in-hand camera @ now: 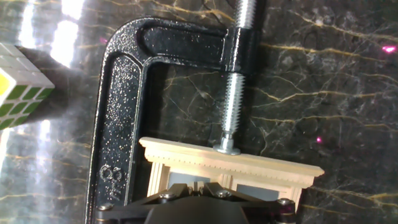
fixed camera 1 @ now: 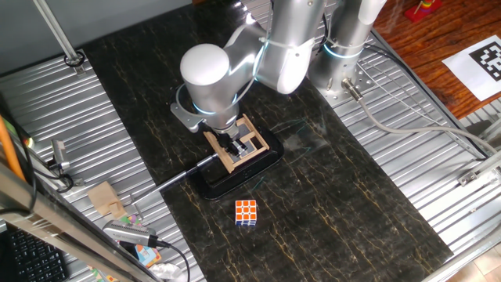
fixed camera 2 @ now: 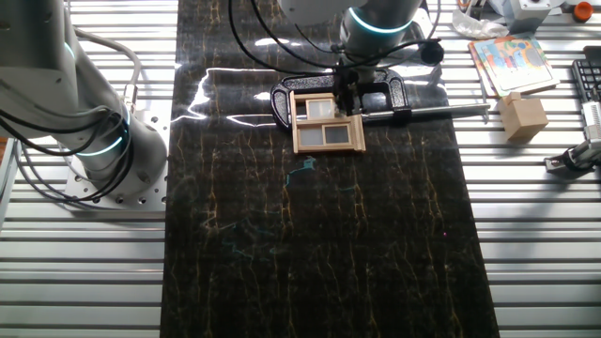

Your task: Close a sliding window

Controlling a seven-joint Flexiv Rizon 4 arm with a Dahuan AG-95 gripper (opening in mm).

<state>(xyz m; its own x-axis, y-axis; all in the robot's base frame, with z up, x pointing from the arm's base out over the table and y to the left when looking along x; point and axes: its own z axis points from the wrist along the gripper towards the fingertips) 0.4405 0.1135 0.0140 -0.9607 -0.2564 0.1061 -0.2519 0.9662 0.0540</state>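
Observation:
The sliding window (fixed camera 2: 329,137) is a small light-wood frame with grey panes, held in a black C-clamp (fixed camera 2: 282,99) on the dark marble table. It also shows in one fixed view (fixed camera 1: 222,157) under the arm. In the hand view its top rail (in-hand camera: 186,160) lies just past my fingers, under the clamp screw (in-hand camera: 231,93). My gripper (in-hand camera: 196,185) is down on the window, with the jaws close together and a thin upright bar of the frame showing in the narrow gap. It also shows from above (fixed camera 1: 233,145) and from the other side (fixed camera 2: 347,92).
An orange-white puzzle cube (fixed camera 1: 246,212) lies in front of the clamp, at the left edge of the hand view (in-hand camera: 17,84). The clamp's long rod (fixed camera 2: 441,111) sticks out sideways. A wooden block (fixed camera 2: 523,115) and clutter sit on the metal side panels.

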